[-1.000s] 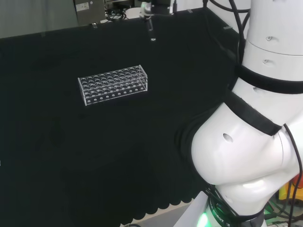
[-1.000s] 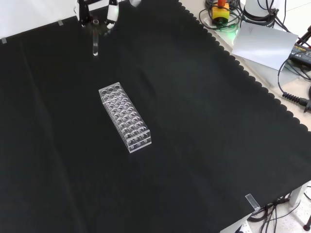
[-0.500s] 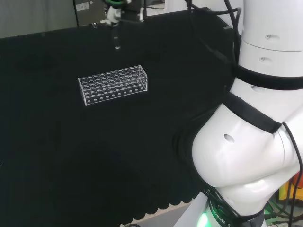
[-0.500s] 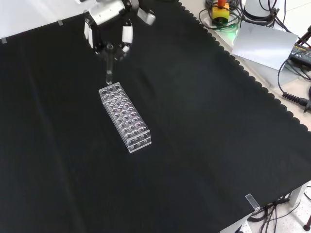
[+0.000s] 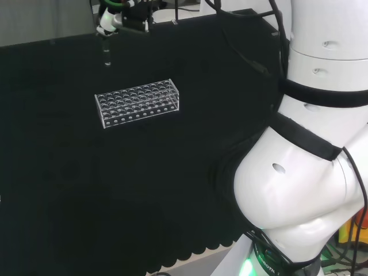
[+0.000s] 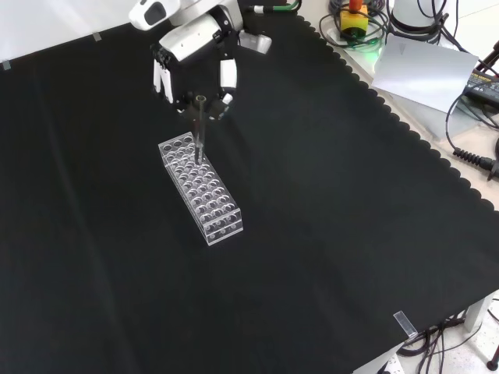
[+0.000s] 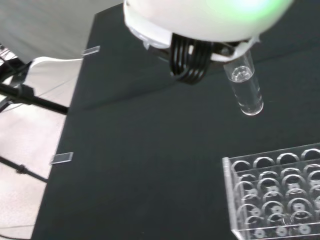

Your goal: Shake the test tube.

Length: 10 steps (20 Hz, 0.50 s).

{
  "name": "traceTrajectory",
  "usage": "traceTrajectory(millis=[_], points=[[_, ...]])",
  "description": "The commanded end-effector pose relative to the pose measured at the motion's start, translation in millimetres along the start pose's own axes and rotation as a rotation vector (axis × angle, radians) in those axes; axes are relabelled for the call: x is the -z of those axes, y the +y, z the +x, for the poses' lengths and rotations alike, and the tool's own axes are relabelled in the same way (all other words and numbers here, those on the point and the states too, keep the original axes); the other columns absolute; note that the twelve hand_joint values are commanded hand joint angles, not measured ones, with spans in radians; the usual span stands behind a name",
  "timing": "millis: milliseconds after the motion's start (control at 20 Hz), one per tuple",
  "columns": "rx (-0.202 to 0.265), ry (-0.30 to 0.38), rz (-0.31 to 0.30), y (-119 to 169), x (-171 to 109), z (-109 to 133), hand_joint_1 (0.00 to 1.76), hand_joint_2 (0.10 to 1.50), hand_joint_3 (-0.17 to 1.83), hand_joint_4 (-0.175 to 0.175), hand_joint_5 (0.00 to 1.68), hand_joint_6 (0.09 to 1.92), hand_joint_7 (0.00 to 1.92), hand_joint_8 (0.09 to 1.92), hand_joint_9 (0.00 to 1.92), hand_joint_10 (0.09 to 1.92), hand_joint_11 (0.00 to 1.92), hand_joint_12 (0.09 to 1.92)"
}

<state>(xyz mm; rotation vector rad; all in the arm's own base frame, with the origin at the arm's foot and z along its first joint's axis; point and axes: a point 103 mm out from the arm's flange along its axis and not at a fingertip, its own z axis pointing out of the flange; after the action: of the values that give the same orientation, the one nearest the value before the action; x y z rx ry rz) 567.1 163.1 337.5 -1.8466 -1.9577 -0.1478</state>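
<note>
A clear glass test tube [image 6: 199,131] hangs upright from the black and white hand [image 6: 193,54], whose fingers [image 6: 228,76] are curled round its top. In the front view the tube's lower end overlaps the far end of the clear plastic rack [image 6: 201,189]. The head view puts the hand [image 5: 119,18] at the top left, with the tube [image 5: 106,55] above and behind the rack's [image 5: 138,102] left end. At the wrist, the tube [image 7: 245,89] points down past the blurred white hand [image 7: 200,20], off the rack's [image 7: 275,195] end. The tube holds clear liquid.
The black cloth's scalloped edge [image 6: 405,117] runs down the front view's right side, with cables and a grey sheet [image 6: 425,70] beyond it. A small clear clip [image 6: 404,321] sits at the cloth's near right corner. The arm's white links [image 5: 310,172] fill the head view's right.
The hand has carried the test tube leftward in the head view and nearer in the front view, from beyond the rack to its far end. The rack has not moved.
</note>
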Motion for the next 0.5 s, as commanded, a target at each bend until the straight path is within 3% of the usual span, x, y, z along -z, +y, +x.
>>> traceTrajectory(millis=[50, 500], points=[[0.006, -0.028, 0.003, 2.5, -0.2, -3.3, 1.43, 0.57, 0.78, -0.175, 1.25, 0.72, 1.33, 0.84, 1.29, 0.59, 0.94, 1.16], [-0.166, -0.163, -0.012, 9.6, 20.3, -85.1, 1.43, 0.57, 0.78, -0.175, 1.25, 0.72, 1.33, 0.84, 1.29, 0.59, 0.94, 1.16]])
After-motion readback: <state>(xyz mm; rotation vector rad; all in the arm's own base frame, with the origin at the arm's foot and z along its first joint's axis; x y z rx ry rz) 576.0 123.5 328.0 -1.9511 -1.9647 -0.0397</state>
